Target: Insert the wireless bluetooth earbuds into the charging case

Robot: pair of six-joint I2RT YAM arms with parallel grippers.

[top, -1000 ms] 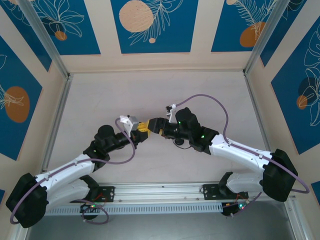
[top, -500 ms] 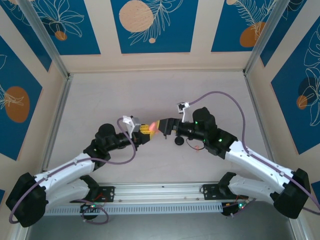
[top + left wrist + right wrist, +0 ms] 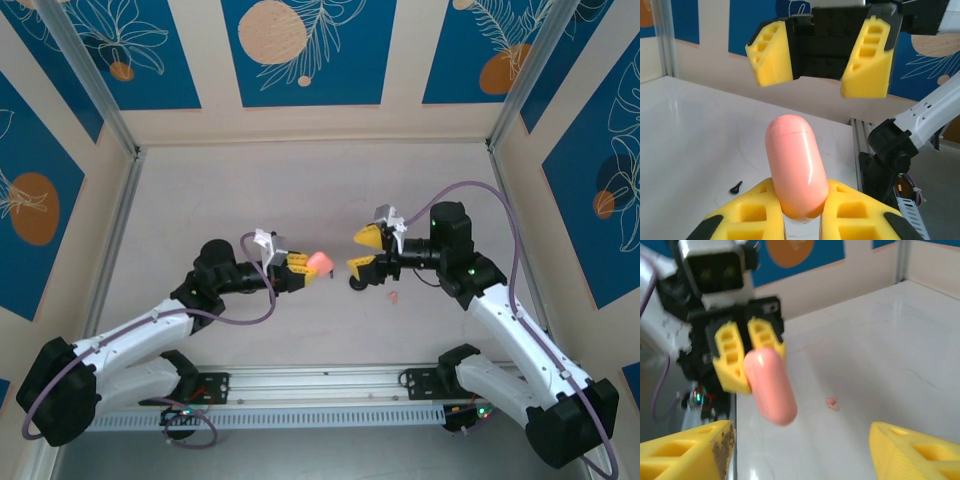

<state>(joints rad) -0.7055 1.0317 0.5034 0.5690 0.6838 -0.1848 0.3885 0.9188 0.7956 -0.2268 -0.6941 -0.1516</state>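
A flat black round disc (image 3: 355, 286) lies near the middle of the pale table (image 3: 300, 190). Blue wall panels (image 3: 300, 50) with white leaf drawings and orange circles stand behind the table. A ribbed metal rail (image 3: 320, 385) runs along the table's near edge.

Lower end of charging case (image 3: 795, 172) hidden inside left tool (image 3: 801, 192); blurred pink speck (image 3: 831, 402), unidentifiable.

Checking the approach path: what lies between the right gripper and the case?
Nothing: in the top view, only bare table shows between the open right gripper and the case held by the left gripper.
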